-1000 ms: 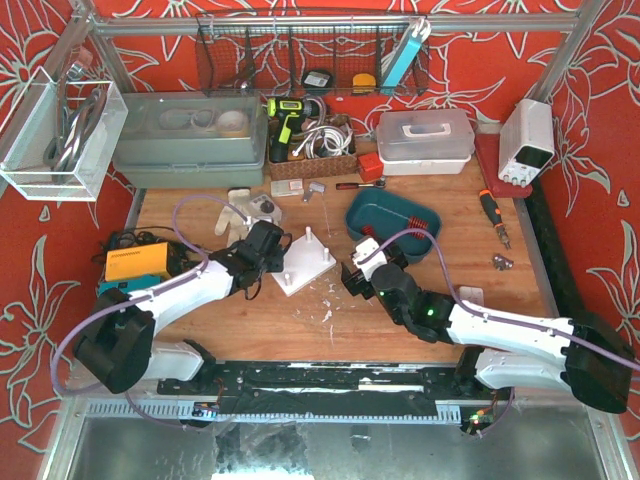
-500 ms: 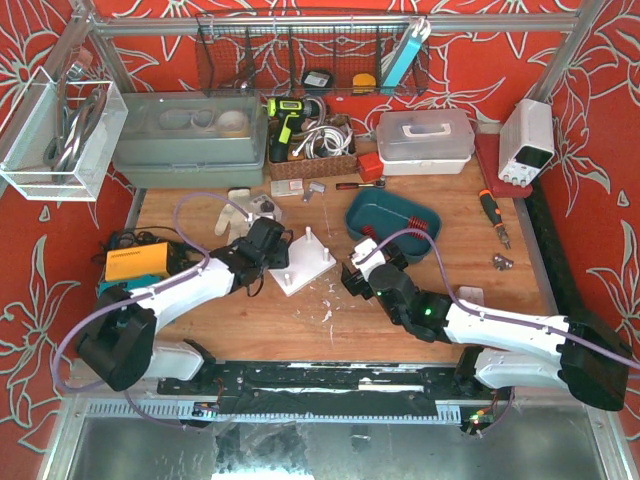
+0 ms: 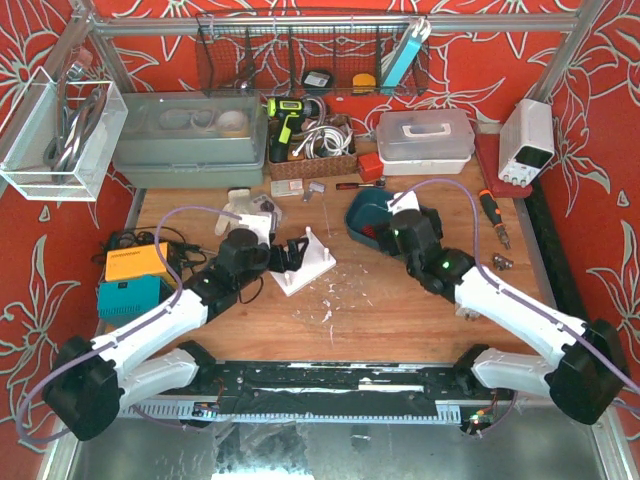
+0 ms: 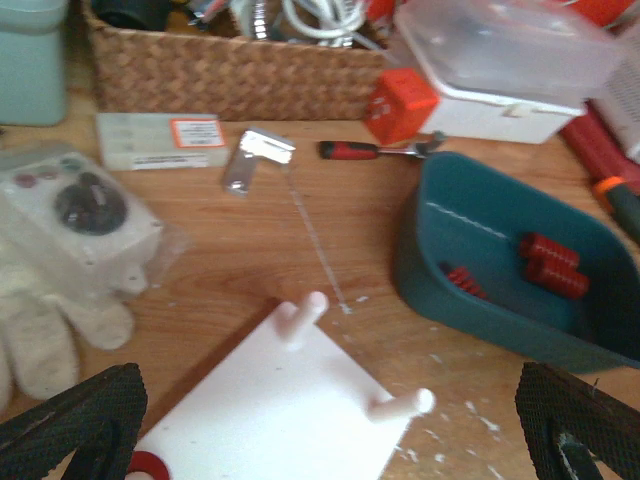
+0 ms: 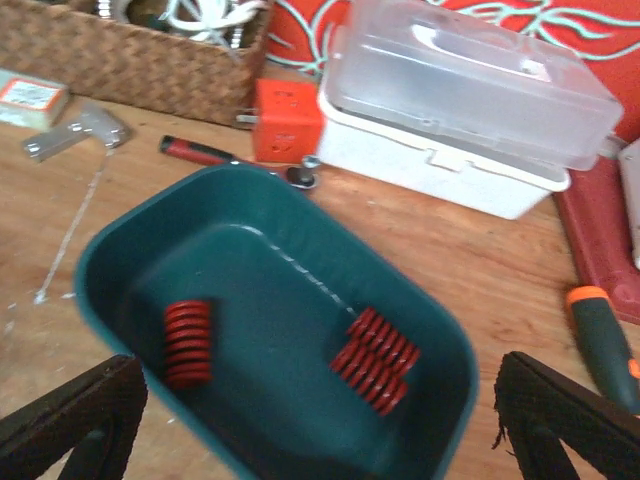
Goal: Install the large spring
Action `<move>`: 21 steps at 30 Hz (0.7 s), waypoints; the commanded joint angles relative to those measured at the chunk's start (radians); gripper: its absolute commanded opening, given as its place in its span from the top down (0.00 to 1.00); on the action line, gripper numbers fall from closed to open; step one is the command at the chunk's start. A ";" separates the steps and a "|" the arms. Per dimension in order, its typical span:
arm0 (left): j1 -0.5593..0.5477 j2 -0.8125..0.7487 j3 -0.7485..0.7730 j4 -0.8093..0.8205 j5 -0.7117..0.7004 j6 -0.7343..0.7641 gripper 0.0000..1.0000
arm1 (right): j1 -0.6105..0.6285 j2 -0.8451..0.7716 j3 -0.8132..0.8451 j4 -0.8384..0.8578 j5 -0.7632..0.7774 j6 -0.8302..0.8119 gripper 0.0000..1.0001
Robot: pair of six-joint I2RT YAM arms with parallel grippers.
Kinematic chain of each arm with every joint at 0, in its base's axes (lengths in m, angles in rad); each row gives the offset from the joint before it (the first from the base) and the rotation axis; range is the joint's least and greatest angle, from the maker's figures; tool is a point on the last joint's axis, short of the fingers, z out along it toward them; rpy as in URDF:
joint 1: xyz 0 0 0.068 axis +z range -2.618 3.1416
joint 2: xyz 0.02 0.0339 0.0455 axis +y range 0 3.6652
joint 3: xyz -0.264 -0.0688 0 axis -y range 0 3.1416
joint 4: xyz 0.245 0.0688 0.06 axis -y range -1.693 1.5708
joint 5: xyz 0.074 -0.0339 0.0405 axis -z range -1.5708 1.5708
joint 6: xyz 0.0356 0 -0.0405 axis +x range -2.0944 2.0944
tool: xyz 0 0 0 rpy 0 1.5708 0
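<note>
tool [image 3: 381,232] on right has moved over bin [image 5: 262,292]

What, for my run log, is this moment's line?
right pincer open over teal bin | red springs inside | left pincer open at peg plate

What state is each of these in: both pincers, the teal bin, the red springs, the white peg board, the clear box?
Left pincer: open, empty.
Right pincer: open, empty.
Teal bin: upright, uncovered.
Red springs: lying loose in the bin.
White peg board: flat, two visible pegs bare.
Clear box: lid shut.
</note>
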 commanded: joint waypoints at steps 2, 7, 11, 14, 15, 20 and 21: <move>-0.032 -0.004 -0.088 0.178 0.149 0.061 0.00 | -0.108 0.099 0.156 -0.244 -0.043 -0.050 0.06; -0.087 -0.004 -0.146 0.242 0.222 0.091 0.00 | -0.229 0.203 0.262 -0.310 -0.162 -0.120 0.17; -0.099 -0.036 -0.177 0.260 0.222 0.109 0.00 | -0.306 0.287 0.306 -0.338 -0.250 -0.198 0.32; -0.102 -0.057 -0.188 0.275 0.224 0.113 0.00 | -0.354 0.345 0.337 -0.372 -0.273 -0.218 0.37; -0.103 -0.065 -0.188 0.275 0.226 0.114 0.00 | -0.380 0.364 0.347 -0.382 -0.292 -0.221 0.40; -0.106 -0.120 -0.217 0.294 0.205 0.111 0.00 | -0.424 0.474 0.431 -0.467 -0.303 -0.257 0.49; -0.106 -0.130 -0.220 0.294 0.195 0.112 0.00 | -0.429 0.497 0.448 -0.482 -0.314 -0.260 0.50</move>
